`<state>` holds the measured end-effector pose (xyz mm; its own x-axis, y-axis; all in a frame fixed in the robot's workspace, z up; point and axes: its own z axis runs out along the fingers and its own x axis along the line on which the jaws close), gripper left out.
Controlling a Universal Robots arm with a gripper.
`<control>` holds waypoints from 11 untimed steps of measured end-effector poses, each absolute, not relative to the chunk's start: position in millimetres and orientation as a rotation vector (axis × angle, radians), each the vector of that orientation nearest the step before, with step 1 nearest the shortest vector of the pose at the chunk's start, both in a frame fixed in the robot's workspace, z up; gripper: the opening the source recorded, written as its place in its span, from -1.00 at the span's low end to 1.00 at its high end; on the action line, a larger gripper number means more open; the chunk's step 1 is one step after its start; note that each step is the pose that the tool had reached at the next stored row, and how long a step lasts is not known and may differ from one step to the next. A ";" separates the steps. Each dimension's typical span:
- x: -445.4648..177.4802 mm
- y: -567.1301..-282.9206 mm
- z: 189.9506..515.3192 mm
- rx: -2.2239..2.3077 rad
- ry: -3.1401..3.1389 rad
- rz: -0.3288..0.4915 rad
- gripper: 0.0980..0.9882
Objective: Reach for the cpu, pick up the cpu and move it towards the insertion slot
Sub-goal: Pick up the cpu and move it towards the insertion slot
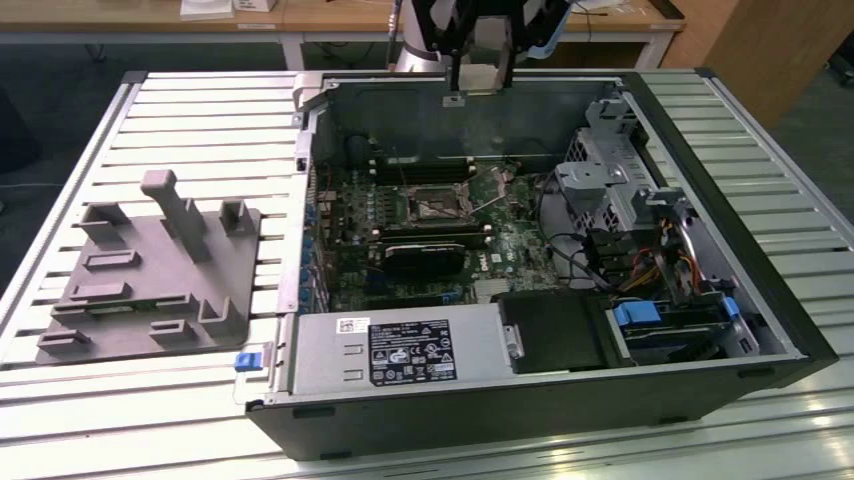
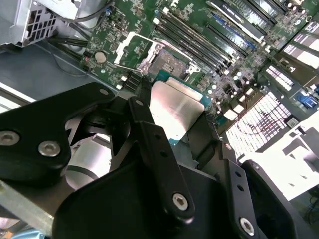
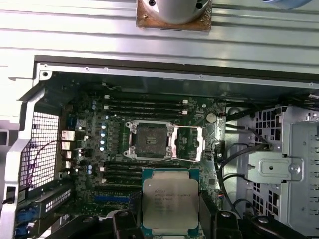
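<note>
The black two-fingered gripper (image 2: 174, 112) hangs from the arm above the opened computer case, seen at the top of the exterior view (image 1: 478, 70). Its jaws are closed on the flat square silvery chip with a pale rim, the cpu (image 3: 170, 201), gripping it by two opposite edges, so the chip lies level between the black fingers (image 3: 124, 221). In the second wrist view the black linkage bars and bolted knuckles of the gripper slope toward the held chip (image 2: 172, 107)
</note>
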<state>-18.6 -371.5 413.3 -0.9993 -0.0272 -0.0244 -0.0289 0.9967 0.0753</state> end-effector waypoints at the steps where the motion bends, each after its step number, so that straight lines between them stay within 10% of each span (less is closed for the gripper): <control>1: -18.6 -371.5 413.3 -0.044 3.116 0.118 0.00; 11: -18.6 -369.9 399.4 -0.021 3.116 0.116 0.00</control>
